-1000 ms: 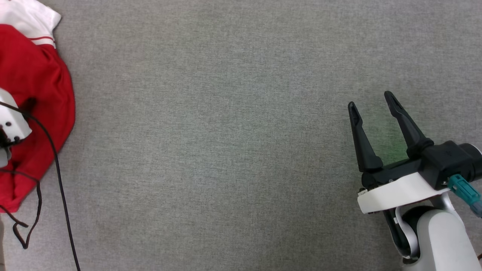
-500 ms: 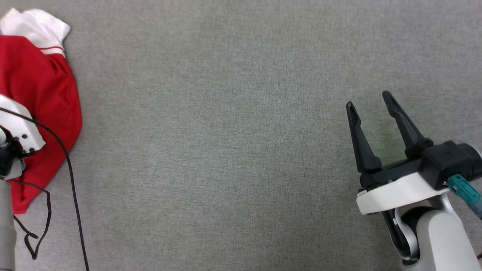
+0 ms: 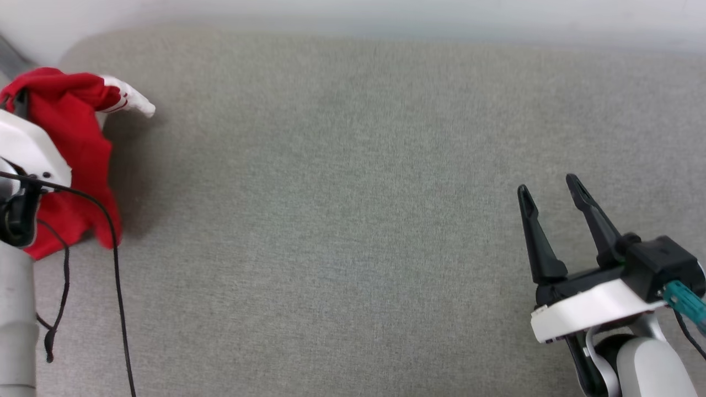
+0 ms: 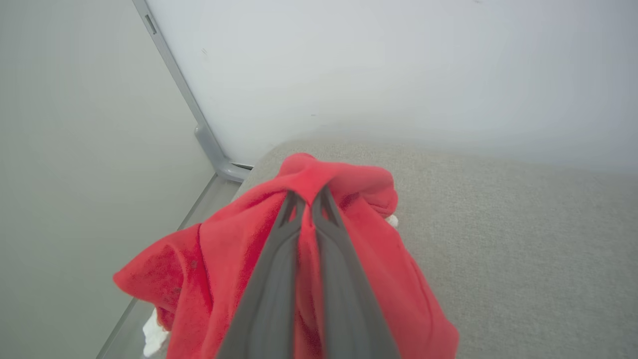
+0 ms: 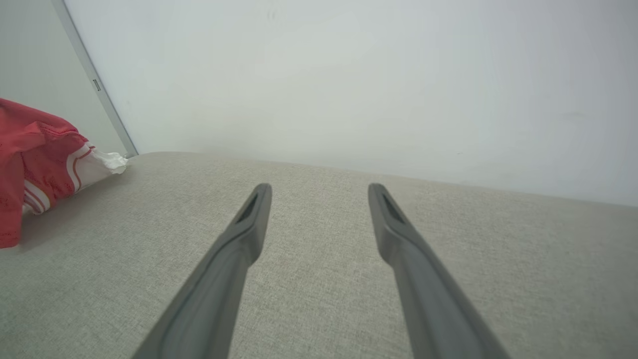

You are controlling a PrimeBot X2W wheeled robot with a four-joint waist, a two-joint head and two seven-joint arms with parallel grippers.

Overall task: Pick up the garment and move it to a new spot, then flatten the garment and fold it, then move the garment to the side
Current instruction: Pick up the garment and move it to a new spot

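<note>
While the left gripper (image 4: 306, 195) is clamped on a fold of the shirt (image 4: 219, 259), its two dark fingers (image 4: 276, 264) lie pressed together, with red cloth bunched over their tips and draped down either side. Seen from the head, the shirt (image 3: 74, 143) hangs as a crumpled red mass at the far left, near the back left corner of the grey woven surface (image 3: 353, 231), casting a shadow to its right. A white sleeve (image 3: 132, 102) with red stripes sticks out from its upper edge. Whether the lowest hem touches the surface cannot be told. A black cable (image 3: 118, 286) trails down beside the left forearm. The right gripper (image 3: 549, 184) hovers at the lower right, well apart from the shirt, its jaws spread wide with nothing between them. From the right wrist, both of its fingers (image 5: 239, 239) point across bare surface towards a pale wall (image 5: 349, 75), and the shirt's striped sleeve (image 5: 94, 164) shows at the left edge.
</note>
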